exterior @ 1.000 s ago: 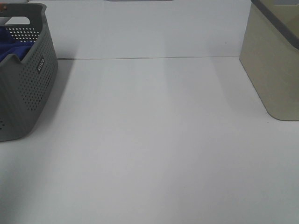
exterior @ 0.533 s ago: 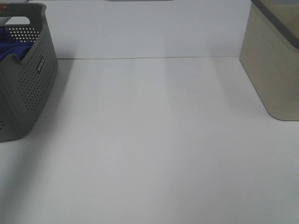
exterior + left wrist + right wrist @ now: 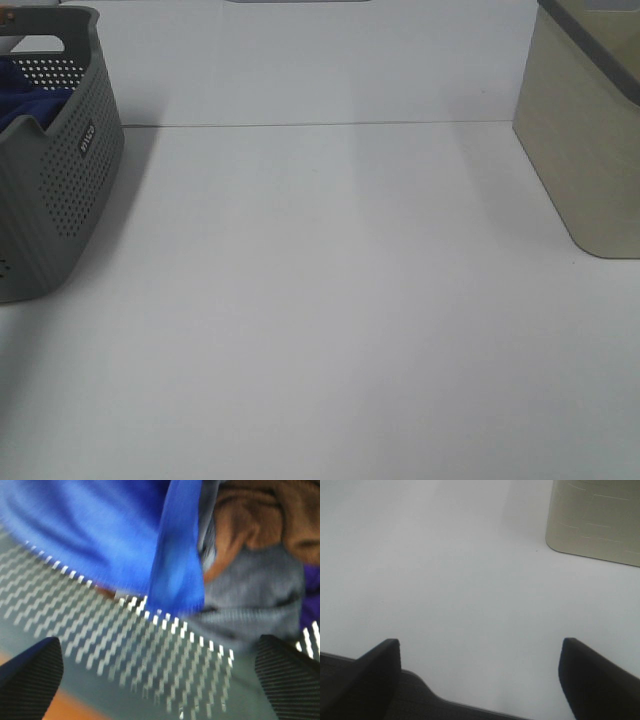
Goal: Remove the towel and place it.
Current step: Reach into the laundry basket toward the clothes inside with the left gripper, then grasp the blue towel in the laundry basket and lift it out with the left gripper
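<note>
The blue towel (image 3: 25,100) lies inside the grey perforated basket (image 3: 60,190) at the far left of the exterior high view, with only a bit showing over the rim. In the left wrist view the towel (image 3: 100,525) is bunched just behind the basket wall (image 3: 75,630). My left gripper (image 3: 157,650) is open, its fingers wide apart, close above the basket's rim and the towel. My right gripper (image 3: 481,645) is open and empty above the bare white table. Neither gripper shows in the exterior high view.
A brown cloth (image 3: 260,515) and a grey cloth (image 3: 255,595) lie beside the towel in the basket. A beige bin (image 3: 585,140) stands at the table's right, also in the right wrist view (image 3: 595,520). The white table (image 3: 330,300) stretches between basket and bin.
</note>
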Robot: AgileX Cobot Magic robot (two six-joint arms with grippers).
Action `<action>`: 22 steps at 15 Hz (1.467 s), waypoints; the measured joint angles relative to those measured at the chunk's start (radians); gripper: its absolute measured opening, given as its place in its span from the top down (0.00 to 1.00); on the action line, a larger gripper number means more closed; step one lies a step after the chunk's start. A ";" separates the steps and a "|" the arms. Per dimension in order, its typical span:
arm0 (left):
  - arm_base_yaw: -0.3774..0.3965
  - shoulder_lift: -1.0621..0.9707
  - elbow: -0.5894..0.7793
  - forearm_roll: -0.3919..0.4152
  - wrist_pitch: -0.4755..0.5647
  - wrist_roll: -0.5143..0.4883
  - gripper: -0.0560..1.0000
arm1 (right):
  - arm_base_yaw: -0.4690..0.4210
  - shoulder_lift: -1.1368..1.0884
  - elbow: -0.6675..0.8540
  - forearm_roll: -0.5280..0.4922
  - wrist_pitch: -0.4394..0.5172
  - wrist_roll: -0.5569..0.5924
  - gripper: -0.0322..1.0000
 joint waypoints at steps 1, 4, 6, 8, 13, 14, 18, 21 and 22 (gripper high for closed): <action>0.001 0.041 0.000 -0.005 -0.029 0.003 0.01 | 0.000 0.000 0.000 0.000 0.000 0.000 0.16; 0.001 0.132 0.000 -0.037 -0.083 0.005 0.01 | 0.000 0.000 0.000 0.000 0.000 0.000 0.16; 0.001 0.152 0.000 -0.045 -0.084 0.006 0.02 | 0.000 0.000 0.000 0.000 0.000 0.000 0.16; 0.001 0.152 -0.001 -0.045 -0.084 0.016 0.11 | 0.000 0.000 0.000 0.000 0.000 0.000 0.16; 0.001 0.152 -0.002 -0.078 -0.084 0.019 0.51 | 0.000 0.000 0.000 0.000 0.000 0.000 0.16; 0.001 0.152 -0.002 -0.079 -0.084 0.018 0.54 | 0.000 0.000 0.000 0.000 0.000 0.000 0.16; 0.001 0.152 -0.002 -0.079 -0.083 0.010 0.56 | 0.000 0.000 0.000 0.000 0.000 0.000 0.16; 0.001 0.152 -0.002 -0.040 -0.068 0.010 0.86 | 0.000 0.000 0.000 0.000 0.000 0.000 0.16; 0.001 0.152 -0.002 -0.016 -0.049 0.010 0.94 | 0.000 0.000 0.000 0.000 0.000 0.000 0.16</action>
